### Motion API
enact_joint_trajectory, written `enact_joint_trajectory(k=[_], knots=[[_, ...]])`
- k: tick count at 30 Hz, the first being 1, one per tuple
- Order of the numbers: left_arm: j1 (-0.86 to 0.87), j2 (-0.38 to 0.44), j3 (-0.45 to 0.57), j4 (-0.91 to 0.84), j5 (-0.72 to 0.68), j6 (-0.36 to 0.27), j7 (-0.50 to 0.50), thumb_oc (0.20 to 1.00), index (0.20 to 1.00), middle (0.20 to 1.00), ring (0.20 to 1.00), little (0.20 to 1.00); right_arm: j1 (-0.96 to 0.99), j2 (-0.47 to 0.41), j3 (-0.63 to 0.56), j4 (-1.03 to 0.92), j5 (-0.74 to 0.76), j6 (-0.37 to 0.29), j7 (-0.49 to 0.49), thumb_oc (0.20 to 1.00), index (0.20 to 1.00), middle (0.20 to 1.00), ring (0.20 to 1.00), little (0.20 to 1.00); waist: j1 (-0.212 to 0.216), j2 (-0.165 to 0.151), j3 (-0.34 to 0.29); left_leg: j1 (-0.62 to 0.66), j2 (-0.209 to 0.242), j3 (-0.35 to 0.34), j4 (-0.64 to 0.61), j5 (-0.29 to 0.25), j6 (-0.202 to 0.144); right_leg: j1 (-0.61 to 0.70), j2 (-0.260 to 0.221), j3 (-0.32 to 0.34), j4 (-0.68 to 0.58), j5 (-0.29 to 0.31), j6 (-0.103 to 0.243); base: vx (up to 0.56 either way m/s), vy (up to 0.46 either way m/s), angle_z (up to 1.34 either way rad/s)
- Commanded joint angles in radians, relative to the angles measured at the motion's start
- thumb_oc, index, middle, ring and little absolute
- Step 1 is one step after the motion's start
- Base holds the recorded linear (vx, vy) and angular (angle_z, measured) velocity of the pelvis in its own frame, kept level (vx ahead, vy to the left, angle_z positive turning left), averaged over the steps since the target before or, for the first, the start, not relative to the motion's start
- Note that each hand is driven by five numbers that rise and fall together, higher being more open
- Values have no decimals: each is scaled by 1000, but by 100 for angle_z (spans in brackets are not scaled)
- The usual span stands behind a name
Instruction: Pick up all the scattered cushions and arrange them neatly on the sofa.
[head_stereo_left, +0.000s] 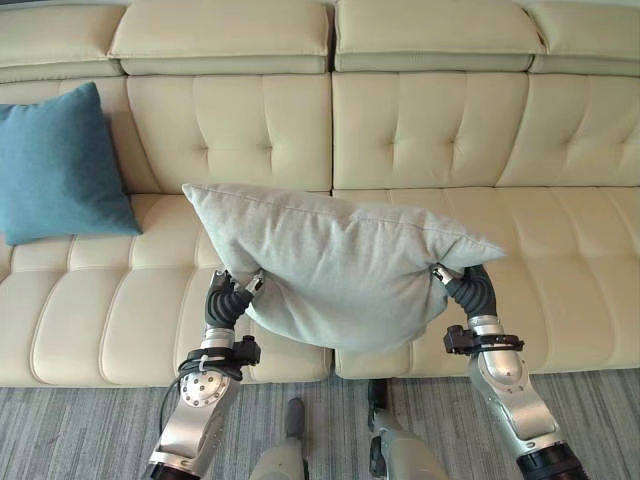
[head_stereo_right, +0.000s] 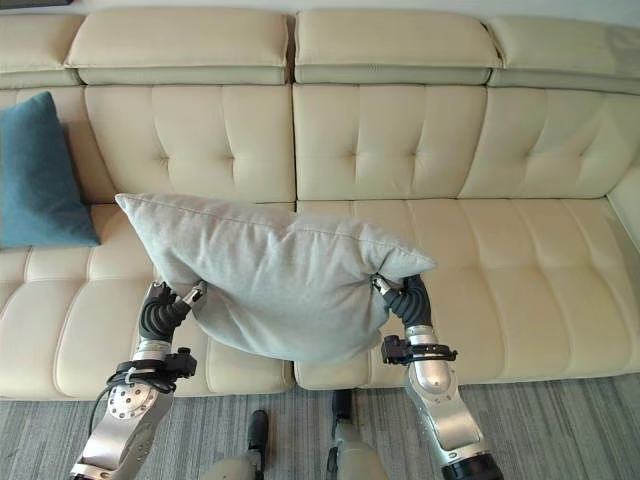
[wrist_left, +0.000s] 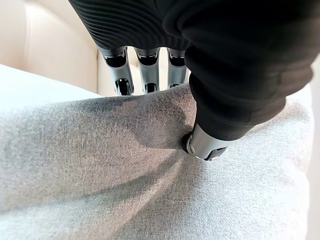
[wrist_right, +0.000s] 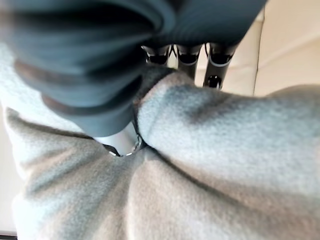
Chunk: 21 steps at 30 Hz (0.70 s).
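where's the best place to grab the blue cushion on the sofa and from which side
Judging by its pose, take the blue cushion by its upper corner or its free side edge, coming from the front. It stands upright, leaning against the sofa backrest, so its back is blocked. Both the left robot hand and right robot hand are pinching the grey cushion, so that goes down first.

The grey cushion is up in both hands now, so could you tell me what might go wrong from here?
1. The grey cushion is held only by pinches at its two lower edges, left hand and right hand; the fabric could slip from the fingers.
2. It hangs over the front edge of the sofa, so a drop might land on the floor.
3. Placed carelessly, it may end up tilted, unlike the blue cushion leaning upright.
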<state>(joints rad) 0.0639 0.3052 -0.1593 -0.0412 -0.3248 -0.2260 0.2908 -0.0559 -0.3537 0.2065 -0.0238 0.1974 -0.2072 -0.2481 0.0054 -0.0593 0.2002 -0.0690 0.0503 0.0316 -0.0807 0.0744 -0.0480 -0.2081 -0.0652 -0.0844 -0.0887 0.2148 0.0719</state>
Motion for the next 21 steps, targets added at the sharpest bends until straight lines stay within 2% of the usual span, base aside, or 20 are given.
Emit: enact_joint_trajectory(k=[1, 2, 3, 5, 6, 7, 8, 12, 13, 14, 17, 21], knots=[[-202, 0, -67, -60, 98, -107, 65, 200, 200, 200, 200, 200, -202, 30, 72, -77, -63, -94, -26, 200, 200, 200, 200, 200, 13, 23, -69, 21, -16, -34, -7, -89, -7, 152, -34, -13, 2, -215, 39, 42, -65, 7], [-258, -4, -79, -38, 123, -111, 107, 200, 200, 200, 200, 200, -256, 29, 85, -58, -74, -95, -48, 200, 200, 200, 200, 200, 15, 20, -63, 19, -13, -37, -7, -88, -9, 150, -33, -15, 4, -216, 37, -56, -84, 9], [-391, -10, -118, 25, 168, -110, 190, 200, 200, 200, 200, 200, -384, 21, 121, -3, -88, -91, -102, 200, 200, 200, 200, 200, 20, 13, -42, -1, -8, -44, -3, -82, -14, 133, -31, -15, 11, -214, 35, -141, -88, 16], [-566, -2, -153, 121, 210, -103, 269, 200, 200, 200, 200, 200, -535, 12, 156, 82, -89, -90, -152, 200, 200, 200, 200, 200, 28, 4, 1, -56, -4, -50, 24, -74, -17, 84, -31, -16, 35, -212, 33, -179, -68, 23], [-566, -2, -153, 121, 210, -103, 269, 200, 200, 200, 200, 200, -535, 12, 156, 82, -89, -90, -152, 200, 200, 200, 200, 200, 28, 4, 1, -56, -4, -50, 24, -74, -17, 84, -31, -16, 35, -212, 33, -259, -81, 18], [-747, 28, -191, 223, 231, -92, 337, 200, 200, 200, 200, 200, -702, -25, 191, 171, -95, -82, -201, 200, 200, 200, 200, 200, 37, -9, 51, -145, -2, -60, 89, -75, -22, 6, -36, -17, 86, -210, 31, -265, -85, 8], [-880, 53, -215, 314, 230, -89, 369, 200, 200, 200, 200, 200, -826, -54, 207, 249, -91, -76, -238, 200, 200, 200, 200, 200, 38, -16, 74, -223, -3, -68, 150, -83, -25, -62, -43, -20, 136, -214, 28, -269, -84, 12], [-1043, 101, -245, 424, 221, -85, 399, 200, 200, 200, 200, 200, -995, -97, 234, 350, -75, -70, -272, 200, 200, 200, 200, 200, 34, -18, 97, -335, -9, -73, 223, -96, -26, -175, -50, -22, 216, -228, 25, -92, -2, 13], [-1143, 135, -273, 507, 194, -85, 401, 200, 200, 200, 200, 200, -1093, -130, 257, 429, -57, -66, -287, 200, 200, 200, 200, 200, 28, -17, 109, -403, -10, -76, 269, -110, -31, -252, -51, -17, 274, -245, 26, -49, 13, 1], [-1149, 136, -273, 511, 192, -87, 400, 200, 200, 200, 200, 200, -1099, -130, 258, 433, -56, -68, -286, 200, 200, 200, 200, 200, 27, -17, 109, -409, -11, -77, 273, -111, -31, -258, -52, -18, 278, -246, 26, -30, 9, 1], [-1307, 185, -328, 646, 146, -84, 377, 200, 200, 200, 200, 200, -1230, -166, 291, 543, -20, -65, -302, 200, 200, 200, 200, 200, 15, -13, 133, -502, -14, -79, 308, -114, -36, -361, -60, -19, 331, -251, 30, -17, 15, 9], [-1471, 210, -390, 796, 97, -74, 345, 200, 200, 200, 200, 200, -1371, -208, 340, 676, 27, -56, -310, 200, 200, 200, 200, 200, 1, -13, 159, -619, -17, -89, 330, -113, -42, -481, -66, -18, 364, -253, 35, 16, -16, 5]])
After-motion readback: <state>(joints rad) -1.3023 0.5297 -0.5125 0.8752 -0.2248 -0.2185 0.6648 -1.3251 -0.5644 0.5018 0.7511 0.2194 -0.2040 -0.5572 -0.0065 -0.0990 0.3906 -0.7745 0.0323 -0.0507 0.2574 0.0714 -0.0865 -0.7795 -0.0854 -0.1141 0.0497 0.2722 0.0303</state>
